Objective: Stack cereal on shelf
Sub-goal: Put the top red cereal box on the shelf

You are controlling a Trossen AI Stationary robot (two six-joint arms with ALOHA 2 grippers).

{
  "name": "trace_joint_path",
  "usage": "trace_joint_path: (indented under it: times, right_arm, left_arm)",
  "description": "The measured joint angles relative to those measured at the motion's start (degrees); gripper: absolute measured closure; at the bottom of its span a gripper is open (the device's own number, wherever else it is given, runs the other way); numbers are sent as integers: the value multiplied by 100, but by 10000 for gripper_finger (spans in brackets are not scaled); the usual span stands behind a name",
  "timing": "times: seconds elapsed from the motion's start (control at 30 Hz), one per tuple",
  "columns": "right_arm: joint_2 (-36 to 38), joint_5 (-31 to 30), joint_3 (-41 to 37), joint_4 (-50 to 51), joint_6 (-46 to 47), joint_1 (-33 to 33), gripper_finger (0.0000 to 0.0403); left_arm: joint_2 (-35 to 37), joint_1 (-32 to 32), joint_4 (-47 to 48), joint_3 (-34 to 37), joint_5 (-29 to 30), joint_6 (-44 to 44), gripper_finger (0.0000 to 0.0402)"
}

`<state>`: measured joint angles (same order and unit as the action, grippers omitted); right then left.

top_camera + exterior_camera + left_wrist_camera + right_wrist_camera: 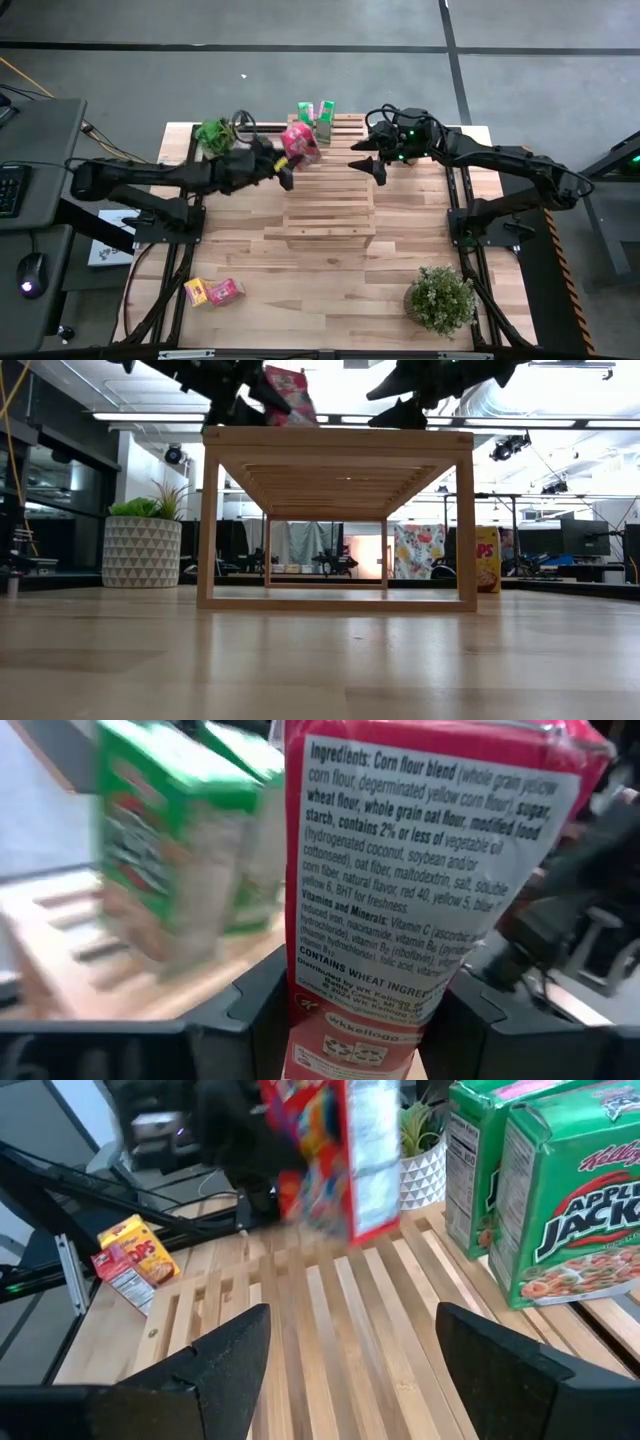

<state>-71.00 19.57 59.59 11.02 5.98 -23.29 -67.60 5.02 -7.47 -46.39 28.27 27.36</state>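
Note:
My left gripper (288, 162) is shut on a pink-red cereal box (300, 143) above the far left part of the slatted wooden shelf (330, 195). Two green cereal boxes (306, 112) (326, 118) stand upright side by side on the shelf's far end, resting on their bottom ends. My right gripper (368, 165) hovers open over the shelf's far right part, touching nothing; the right wrist view shows bare slats (340, 1330) below it. A yellow box (197, 292) and a pink-red box (227, 290) lie on the table near its left front. My left gripper pinches the pink-red box between its two fingers (255, 1015), which lie on the two broad faces at one end (365, 1020) of the box. It comes nearly level from the table's left. In the low view the box (290, 395) is tilted, just above the shelf's top board.
A potted plant (441, 298) stands near the table's right front, another (213, 133) at the far left corner. In the low view the shelf (335, 510) is a tall open frame. Bare tabletop (330, 290) lies in front of the shelf.

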Motion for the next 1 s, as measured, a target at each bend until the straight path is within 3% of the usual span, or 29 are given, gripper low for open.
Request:
trace_joint_path:
  times: [0.2, 0.37, 0.5, 0.6, 0.77, 1.0]
  right_arm:
    - [0, -2, 0, 152, -62, -9, 126]
    - [0, -6, 0, 311, -151, -9, 126]
    - [0, -7, 2, 333, -151, -9, 126]
    - [2, -7, 2, 340, -153, -9, 126]
    - [2, -7, 2, 357, -153, -9, 126]
    - [4, -7, 7, 421, -153, -9, 126]
  left_arm:
    - [-329, -882, 367, -379, 1226, 394, 243]
    - [-793, -1421, 1935, -1457, 2882, 826, 243]
    - [-1543, -1348, 2503, -2269, 4011, 914, 243]
    - [-2107, -1128, 2514, -2624, 4204, 801, 243]
    - [-2590, -937, 2578, -2824, 3816, 984, 243]
    - [-2662, -930, 4285, -2822, 3829, 3256, 243]
